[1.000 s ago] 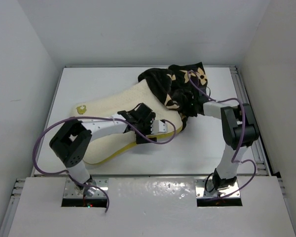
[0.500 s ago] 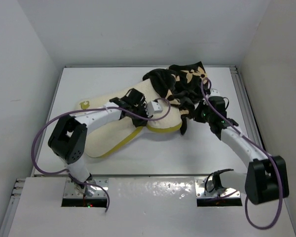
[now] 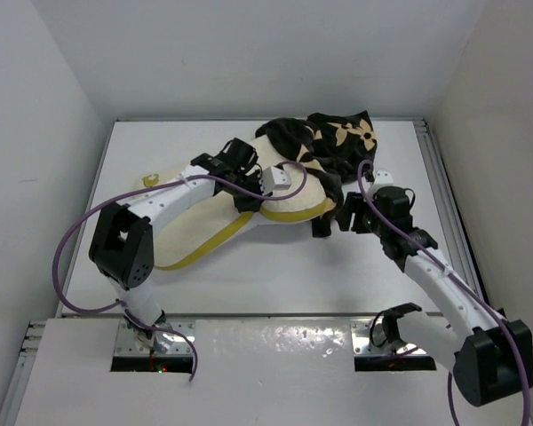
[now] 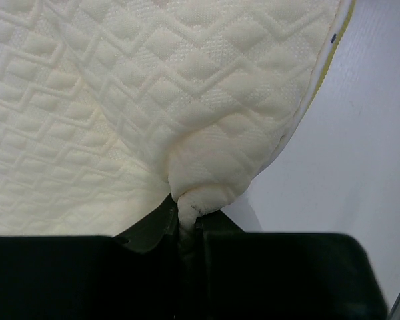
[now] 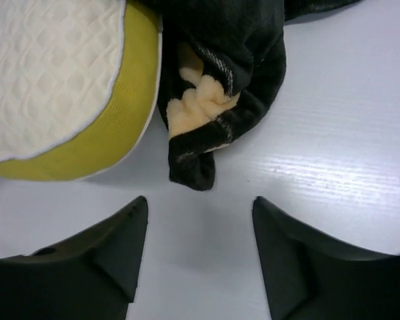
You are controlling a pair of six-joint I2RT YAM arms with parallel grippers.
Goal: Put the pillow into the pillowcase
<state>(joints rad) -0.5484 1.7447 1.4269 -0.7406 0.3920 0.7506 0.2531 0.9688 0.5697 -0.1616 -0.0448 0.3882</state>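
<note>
The cream quilted pillow (image 3: 302, 197) with its mustard side band lies slantwise across the table. Its far right end sits under the black flower-printed pillowcase (image 3: 342, 140). My left gripper (image 3: 282, 180) rests on top of the pillow. In the left wrist view this gripper (image 4: 187, 217) is shut on a pinched fold of the pillow (image 4: 153, 100). My right gripper (image 3: 335, 218) hovers above the table beside the pillow's right end. In the right wrist view it (image 5: 200, 207) stands open and empty. A loose pillowcase corner (image 5: 213, 87) hangs just beyond its tips, next to the pillow's yellow band (image 5: 113, 127).
The white table (image 3: 382, 275) is walled on the left, back and right. A metal rail (image 3: 446, 191) runs along its right edge. Purple cables loop off both arms, the left one (image 3: 71, 248) out over the table's left side.
My left gripper closed on the pillow and lifted it toward the far side. My right gripper let go of the pillowcase, opened and drew back toward the near side.
</note>
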